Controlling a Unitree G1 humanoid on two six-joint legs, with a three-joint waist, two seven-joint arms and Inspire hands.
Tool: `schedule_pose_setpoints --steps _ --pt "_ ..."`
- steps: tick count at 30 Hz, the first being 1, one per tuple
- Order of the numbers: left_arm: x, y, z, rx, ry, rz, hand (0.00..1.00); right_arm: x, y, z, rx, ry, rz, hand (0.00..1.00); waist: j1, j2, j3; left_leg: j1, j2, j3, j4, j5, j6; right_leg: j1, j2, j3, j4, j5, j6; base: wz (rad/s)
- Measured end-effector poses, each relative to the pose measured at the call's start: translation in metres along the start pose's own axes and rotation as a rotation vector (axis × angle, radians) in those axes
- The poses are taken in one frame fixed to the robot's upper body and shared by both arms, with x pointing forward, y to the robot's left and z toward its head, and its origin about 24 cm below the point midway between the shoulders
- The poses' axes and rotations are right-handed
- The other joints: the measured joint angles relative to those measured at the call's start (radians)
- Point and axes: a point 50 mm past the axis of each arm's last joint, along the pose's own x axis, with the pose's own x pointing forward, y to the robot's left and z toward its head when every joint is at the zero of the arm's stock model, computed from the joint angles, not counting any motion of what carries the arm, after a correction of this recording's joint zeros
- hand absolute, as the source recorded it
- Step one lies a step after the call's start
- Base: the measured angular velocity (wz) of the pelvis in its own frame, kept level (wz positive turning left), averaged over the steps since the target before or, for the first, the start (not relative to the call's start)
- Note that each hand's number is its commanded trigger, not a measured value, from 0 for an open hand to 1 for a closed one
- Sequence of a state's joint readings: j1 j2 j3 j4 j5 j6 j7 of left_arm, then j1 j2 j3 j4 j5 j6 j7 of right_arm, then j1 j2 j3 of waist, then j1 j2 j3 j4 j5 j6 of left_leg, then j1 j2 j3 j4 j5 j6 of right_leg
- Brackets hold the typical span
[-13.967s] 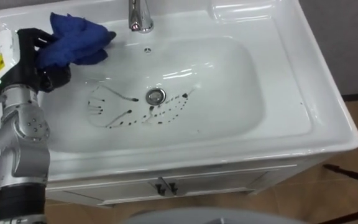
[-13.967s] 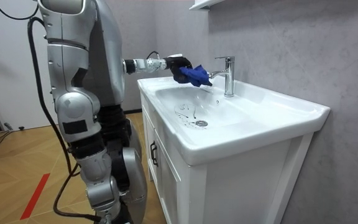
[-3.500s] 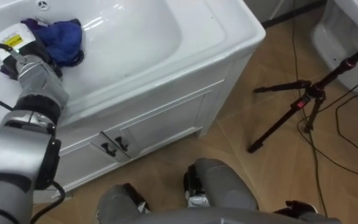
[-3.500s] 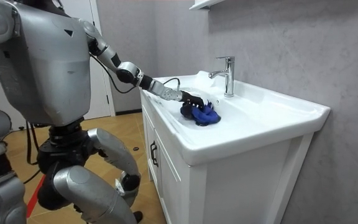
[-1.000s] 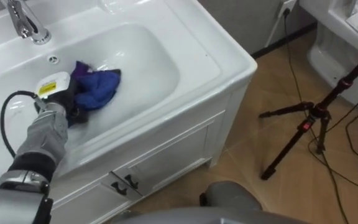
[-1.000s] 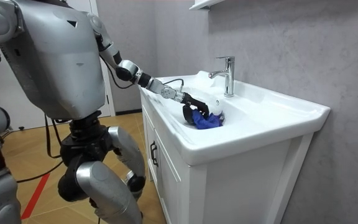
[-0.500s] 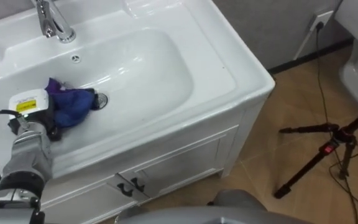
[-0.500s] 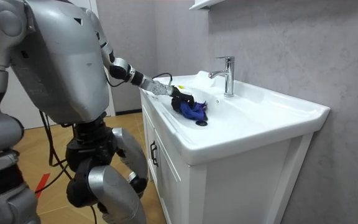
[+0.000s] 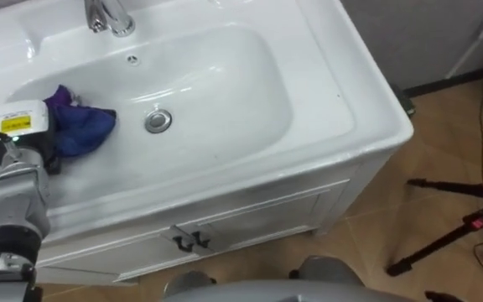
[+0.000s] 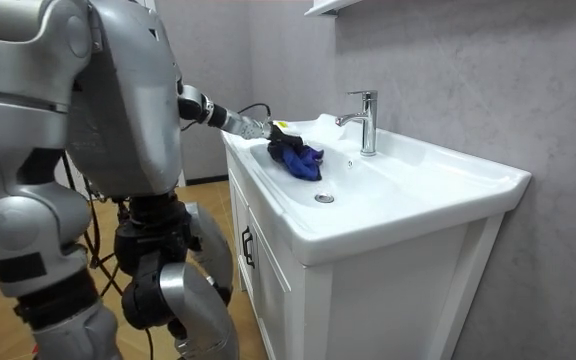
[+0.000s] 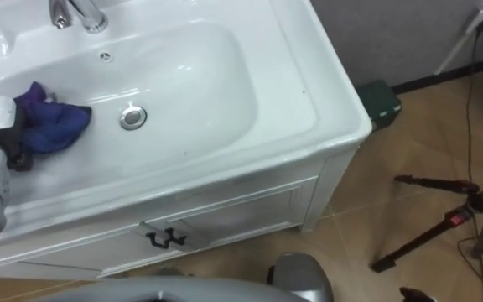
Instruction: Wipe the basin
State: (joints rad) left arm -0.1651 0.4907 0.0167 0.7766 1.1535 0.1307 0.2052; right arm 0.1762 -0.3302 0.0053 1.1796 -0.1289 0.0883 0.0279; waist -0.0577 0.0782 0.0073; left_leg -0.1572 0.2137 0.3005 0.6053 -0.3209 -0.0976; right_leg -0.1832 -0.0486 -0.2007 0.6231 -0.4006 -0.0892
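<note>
Left hand [image 9: 47, 143] clamped on blue cloth [image 9: 80, 130] inside basin [image 9: 250, 67].
Fingers are curled into the cloth, which is bunched against the basin's left inner wall, to the left of the drain [image 9: 158, 121] and apart from it. The faucet [image 9: 107, 15] stands on the rear deck, behind the cloth. In the room view the robot stands beside the vanity cabinet [image 10: 268, 300], at the room view's left, with its left arm extended over the rim. A tripod [image 9: 464, 225] stands on the floor to the right.

A white basin [image 9: 342, 109] is set atop a white vanity cabinet [image 9: 250, 220]. A crumpled blue cloth [image 9: 78, 130] is seen against the bowl's left wall, near the chrome drain [image 9: 158, 121]. A chrome tap [image 9: 107, 15] is mounted at the back edge.
</note>
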Motion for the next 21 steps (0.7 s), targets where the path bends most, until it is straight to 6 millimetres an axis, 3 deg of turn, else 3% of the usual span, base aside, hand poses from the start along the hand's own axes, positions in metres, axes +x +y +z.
schedule_pose_setpoints --steps 3,8,15,21 --pt "0.0 0.003 0.001 -0.002 -0.008 0.017 1.0 0.0 0.001 0.0 0.0 -0.001 0.004 0.0 0.011 0.004 0.0001 0.007 -0.013 -0.011 -0.018 0.005 0.001 0.012 -0.01 -0.01 -0.002 -0.002 0.003 0.11" --pt "0.0 0.011 0.004 -0.009 -0.018 0.069 1.0 0.001 -0.001 0.005 0.002 -0.003 -0.001 0.0 0.013 0.01 0.0007 -0.008 -0.034 -0.07 -0.03 0.014 -0.002 0.02 -0.021 -0.045 -0.012 -0.002 0.004 0.22" --pt "0.001 0.019 0.006 -0.04 -0.024 0.112 1.0 0.002 -0.003 0.011 -0.004 -0.016 0.001 0.0 0.025 0.025 -0.0046 -0.007 -0.039 -0.091 -0.038 0.02 -0.001 0.039 -0.023 -0.07 -0.033 0.0 0.007 0.12" --pt "0.003 0.04 0.001 -0.104 0.0 0.191 1.0 0.001 -0.005 0.01 -0.001 -0.019 -0.001 0.0 0.038 0.022 -0.0024 0.015 -0.081 -0.111 -0.092 0.041 0.007 0.051 -0.056 -0.086 -0.038 0.003 0.021 0.14"
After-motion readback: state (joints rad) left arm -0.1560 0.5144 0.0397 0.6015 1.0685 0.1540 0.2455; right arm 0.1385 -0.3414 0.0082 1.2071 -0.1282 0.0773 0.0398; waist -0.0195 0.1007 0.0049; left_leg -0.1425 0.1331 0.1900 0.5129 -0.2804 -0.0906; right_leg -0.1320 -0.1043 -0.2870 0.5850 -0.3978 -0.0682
